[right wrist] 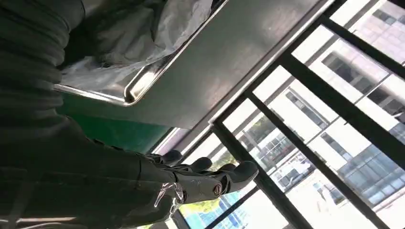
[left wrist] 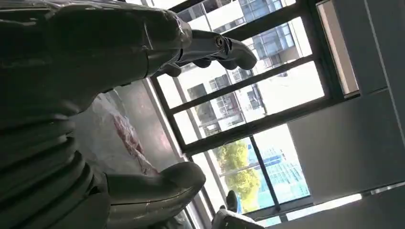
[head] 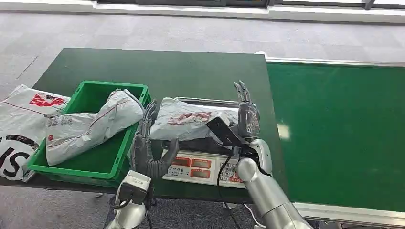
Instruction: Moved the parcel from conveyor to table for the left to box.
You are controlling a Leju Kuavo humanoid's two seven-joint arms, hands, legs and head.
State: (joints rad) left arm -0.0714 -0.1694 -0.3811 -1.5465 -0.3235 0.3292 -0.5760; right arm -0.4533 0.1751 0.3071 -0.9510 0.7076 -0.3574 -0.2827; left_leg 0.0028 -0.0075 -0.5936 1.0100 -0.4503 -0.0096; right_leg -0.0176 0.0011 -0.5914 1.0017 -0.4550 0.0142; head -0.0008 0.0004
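The parcel [head: 191, 121], a grey plastic mailer with red print, is seen lying on the steel pan of the scale [head: 203, 167], which is taken here as the landmark; the scale stands on the dark green table [head: 157, 71], near its front edge. The transfer from the conveyor [head: 339, 129], which runs just to the right of the scale, is judged to be done, and the step in hand appears to be the handover: the parcel is to be taken up by the left hand and carried to the green box [head: 102, 160] just left of the scale. The left hand [head: 148, 148] is held upright against the parcel's left end, fingers extended upward and thumb spread toward the scale's display; nothing is grasped, though whether the fingers touch the mailer cannot be told. The right hand [head: 246, 117] is raised at the parcel's right end, fingers straight and released, holding nothing. For the next move, a lowering of the right hand onto the slack mailer is called for, with the left hand kept open and still. In the box, 1 similar bag [head: 90, 126] is already lying, and another bag [head: 21, 119] lies beyond the box, farther left of the scale.
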